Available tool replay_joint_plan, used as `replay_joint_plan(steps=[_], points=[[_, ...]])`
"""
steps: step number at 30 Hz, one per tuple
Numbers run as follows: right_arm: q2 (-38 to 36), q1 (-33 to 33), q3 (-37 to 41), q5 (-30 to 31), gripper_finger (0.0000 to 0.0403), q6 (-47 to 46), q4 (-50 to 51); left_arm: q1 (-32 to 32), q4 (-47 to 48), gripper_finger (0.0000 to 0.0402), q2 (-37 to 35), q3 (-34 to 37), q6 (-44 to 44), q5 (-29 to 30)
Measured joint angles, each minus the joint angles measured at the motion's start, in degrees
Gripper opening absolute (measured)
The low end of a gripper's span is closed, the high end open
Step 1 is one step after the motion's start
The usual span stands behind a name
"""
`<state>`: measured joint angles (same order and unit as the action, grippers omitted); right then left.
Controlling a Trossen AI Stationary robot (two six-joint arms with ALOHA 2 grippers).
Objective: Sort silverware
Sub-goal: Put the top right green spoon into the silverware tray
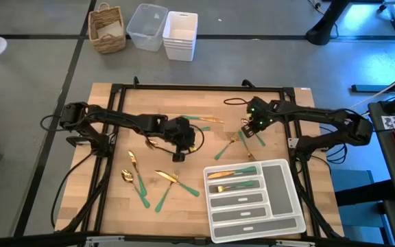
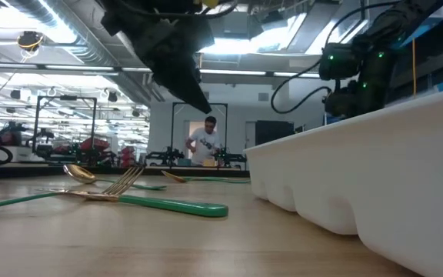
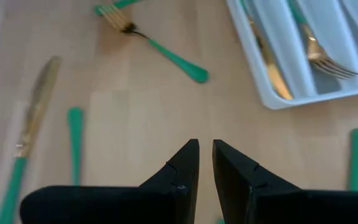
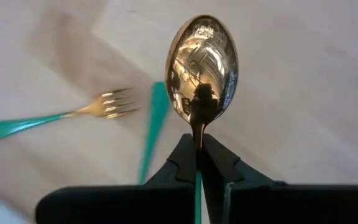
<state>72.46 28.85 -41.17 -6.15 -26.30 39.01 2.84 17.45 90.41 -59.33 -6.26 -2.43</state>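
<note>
Gold-headed, green-handled silverware lies scattered on the wooden table: a fork point(image 1: 228, 145) and a knife point(image 1: 204, 120) near the middle, and several pieces point(image 1: 149, 180) at the near left. A white tray point(image 1: 280, 206) at the near right holds a fork point(image 3: 322, 56) and a knife point(image 3: 269, 62) in its far compartments. My right gripper point(image 1: 252, 127) is shut on a spoon point(image 4: 202, 68) above the table, far of the tray. My left gripper point(image 1: 194, 139) hovers at mid-table. Its fingers point(image 3: 191, 162) stand a narrow gap apart with nothing between them. My right gripper pinches the spoon's neck point(image 4: 197, 127) between its two fingers, just behind the bowl. It comes from above, pointing steeply down, with the fingers along the spoon. The gold bowl sticks out past the fingertips and the green handle point(image 4: 197, 186) runs back between them. The spoon is clear of the table.
A fork point(image 4: 55, 118) and the green handle point(image 4: 154, 124) of another piece lie on the wood under my right gripper. A wicker basket point(image 1: 108, 29), a clear tub point(image 1: 147, 26) and stacked white bins point(image 1: 181, 34) stand beyond the table's far edge. A person point(image 2: 204, 142) stands far back in the room.
</note>
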Motion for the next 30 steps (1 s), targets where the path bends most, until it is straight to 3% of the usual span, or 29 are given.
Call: replay_joint_plan(steps=[9,12,17,21,30], points=[[-6.8,-1.7,-0.1,-17.5,0.0004,-0.7,-1.6,4.3,-0.3,0.004,0.0,0.0,-0.6,-4.4],[-8.7,-6.1,-0.1,-21.5,0.0004,-3.2,-4.5,5.1,-0.4,0.004,0.0,0.0,-0.2,-5.4],[-10.4,-18.0,-0.1,-21.8,0.0004,-6.3,-11.8,5.2,-0.6,0.004,0.0,0.0,0.0,-6.2],[-10.3,-29.8,-0.1,-16.7,0.0005,-6.6,-17.2,4.6,-0.6,0.004,0.0,0.0,2.2,-6.3],[-4.1,-51.8,-0.2,3.8,0.0005,-6.4,-22.4,2.5,-1.6,0.004,0.0,0.0,4.1,-6.3]])
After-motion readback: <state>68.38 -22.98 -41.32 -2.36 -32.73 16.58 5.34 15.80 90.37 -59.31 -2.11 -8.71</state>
